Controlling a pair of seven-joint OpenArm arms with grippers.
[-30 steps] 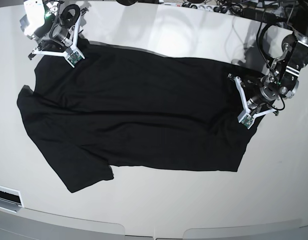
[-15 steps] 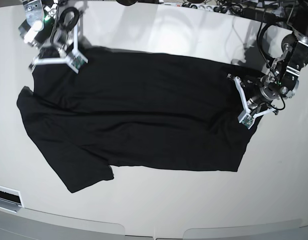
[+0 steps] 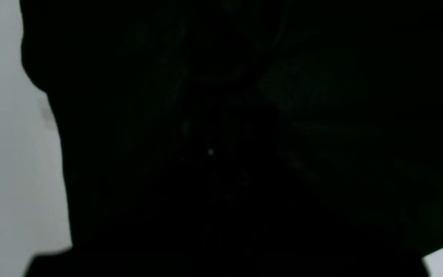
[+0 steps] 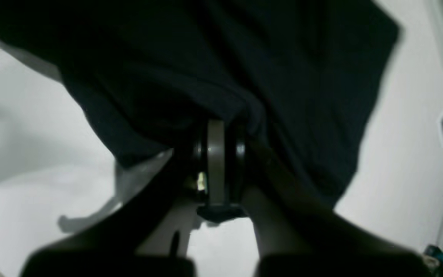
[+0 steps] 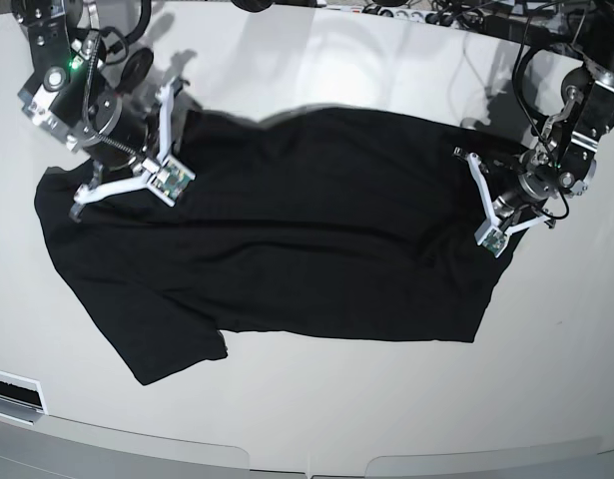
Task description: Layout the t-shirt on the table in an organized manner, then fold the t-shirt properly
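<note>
The black t-shirt [image 5: 307,230] lies spread across the white table [image 5: 336,409], one sleeve pointing to the near left. At the shirt's far left corner my right gripper [image 5: 137,165] is shut on the t-shirt. The right wrist view shows the pressed-together fingers [image 4: 215,161] of that gripper [image 4: 215,130] pinching bunched cloth [image 4: 244,57], which is lifted off the table. My left gripper [image 5: 488,208] sits on the shirt's right edge, where creases gather, and is shut on the t-shirt. Dark cloth [image 3: 221,138] fills the left wrist view and hides the fingers.
Cables and a power strip [image 5: 426,15] lie along the table's back edge. The curved front edge [image 5: 307,461] runs below the shirt. A dark slot [image 5: 12,394] sits at the near left. Bare tabletop [image 3: 10,173] shows beside the cloth.
My right gripper closed on the shirt's far left corner and moved nearer and rightward, pulling that corner inward over the shirt. The left arm stayed put.
</note>
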